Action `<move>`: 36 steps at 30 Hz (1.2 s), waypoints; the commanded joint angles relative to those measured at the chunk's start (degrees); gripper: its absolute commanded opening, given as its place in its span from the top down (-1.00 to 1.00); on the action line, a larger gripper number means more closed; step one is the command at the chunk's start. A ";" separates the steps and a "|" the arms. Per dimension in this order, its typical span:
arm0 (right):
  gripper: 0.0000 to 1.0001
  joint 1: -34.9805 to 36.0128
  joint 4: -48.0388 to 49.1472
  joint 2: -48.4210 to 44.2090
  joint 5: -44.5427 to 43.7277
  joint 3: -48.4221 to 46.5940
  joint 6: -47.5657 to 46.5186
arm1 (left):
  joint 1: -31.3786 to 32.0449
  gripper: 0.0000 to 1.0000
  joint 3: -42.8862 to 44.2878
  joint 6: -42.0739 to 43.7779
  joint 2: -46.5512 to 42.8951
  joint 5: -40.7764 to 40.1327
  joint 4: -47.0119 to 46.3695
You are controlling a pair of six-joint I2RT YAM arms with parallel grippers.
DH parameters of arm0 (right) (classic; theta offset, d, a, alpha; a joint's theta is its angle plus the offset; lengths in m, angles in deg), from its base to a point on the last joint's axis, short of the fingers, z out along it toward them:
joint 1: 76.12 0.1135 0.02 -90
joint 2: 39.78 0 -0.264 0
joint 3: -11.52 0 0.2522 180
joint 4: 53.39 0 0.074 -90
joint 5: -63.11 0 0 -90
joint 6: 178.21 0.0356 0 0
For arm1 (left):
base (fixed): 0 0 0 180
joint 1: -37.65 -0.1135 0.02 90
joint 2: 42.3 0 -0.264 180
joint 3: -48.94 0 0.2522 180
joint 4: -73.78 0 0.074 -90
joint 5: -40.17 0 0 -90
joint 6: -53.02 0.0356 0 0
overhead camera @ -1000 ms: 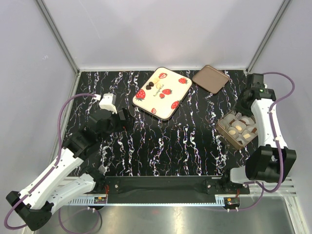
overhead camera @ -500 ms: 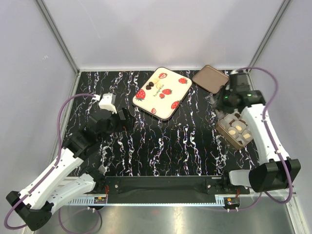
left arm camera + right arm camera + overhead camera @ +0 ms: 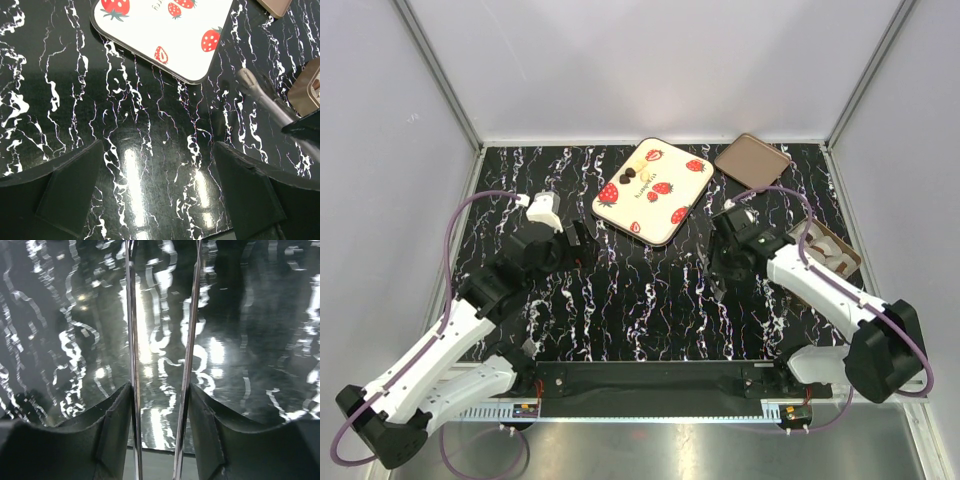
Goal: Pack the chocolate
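Observation:
A few small chocolates, dark and cream, lie on the cream strawberry-printed tray at the back centre. A brown box at the right holds more, mostly hidden behind my right arm. My right gripper hangs over the bare table between tray and box, shut on metal tongs whose two blades run forward between its pads. The tongs carry nothing. My left gripper stands wide open left of the tray, nothing between its fingers. From the left wrist, the tongs show at the right.
The brown rounded-square lid lies at the back right, beside the tray. In the left wrist view the tray fills the top and the box corner shows at the right edge. Black marbled table, walls on three sides.
My right arm has swung left from over the box to the middle of the table, carrying the tongs, and its jaws eased slightly. The left arm has hardly moved.

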 commanded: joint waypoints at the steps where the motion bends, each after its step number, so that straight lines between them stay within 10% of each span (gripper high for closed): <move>1: -0.09 3.57 5.98 -2.08 -3.61 1.05 4.38 | 0.12 -0.98 1.79 -1.12 0.76 0.61 -3.02; 36: -0.43 14.48 10.82 7.06 -7.57 9.94 8.08 | 0.03 -0.98 1.97 -1.47 0.67 1.14 -4.17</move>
